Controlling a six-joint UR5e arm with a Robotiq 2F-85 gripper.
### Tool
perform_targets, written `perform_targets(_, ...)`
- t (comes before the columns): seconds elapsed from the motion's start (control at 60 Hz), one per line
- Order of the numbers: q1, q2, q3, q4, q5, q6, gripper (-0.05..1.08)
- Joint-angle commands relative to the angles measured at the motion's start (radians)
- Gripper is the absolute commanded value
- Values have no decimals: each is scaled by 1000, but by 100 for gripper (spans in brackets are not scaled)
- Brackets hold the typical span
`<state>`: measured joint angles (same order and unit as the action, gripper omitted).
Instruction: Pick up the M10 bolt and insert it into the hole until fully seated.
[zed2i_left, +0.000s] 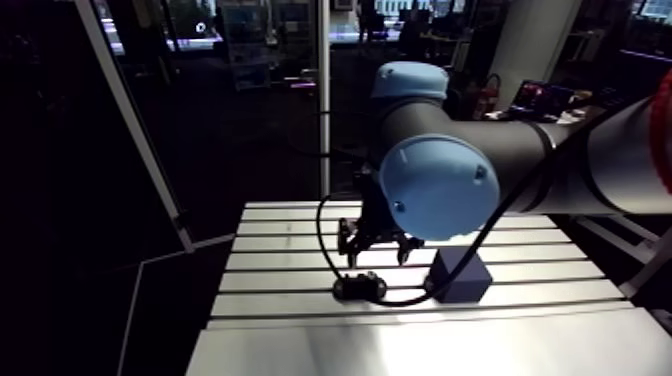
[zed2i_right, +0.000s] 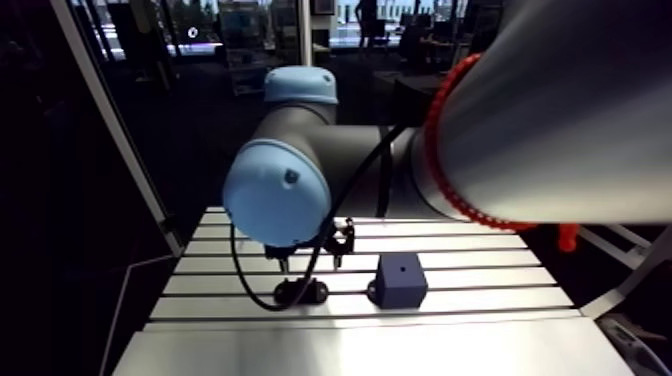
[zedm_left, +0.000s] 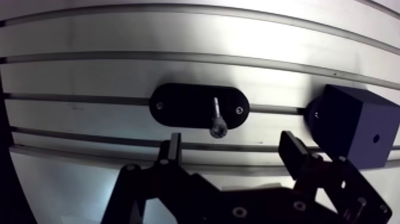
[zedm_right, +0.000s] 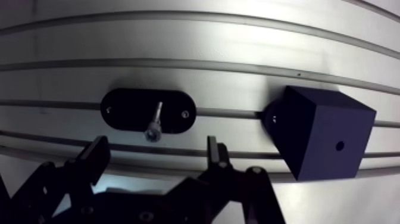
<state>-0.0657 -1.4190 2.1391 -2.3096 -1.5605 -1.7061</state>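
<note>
Only wrist view shows bolt (zedm_left: 218, 119), seemingly upright, gripper (zedm_left: 231, 140) spread

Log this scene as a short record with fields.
bolt: standing in the black oval holder, ungripped
holder: on the slotted table
block: dark blue, beside the holder, apart from it; hole in one face, empty
tool: open, hovering over the bolt
stage: bolt not yet picked up
</note>
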Motion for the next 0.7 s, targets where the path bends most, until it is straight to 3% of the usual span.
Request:
perform_targets(0.017, 1, 11, 6, -8, 0, 0, 18)
perform_targets(0.7, 9, 39, 3, -29, 3, 0, 36)
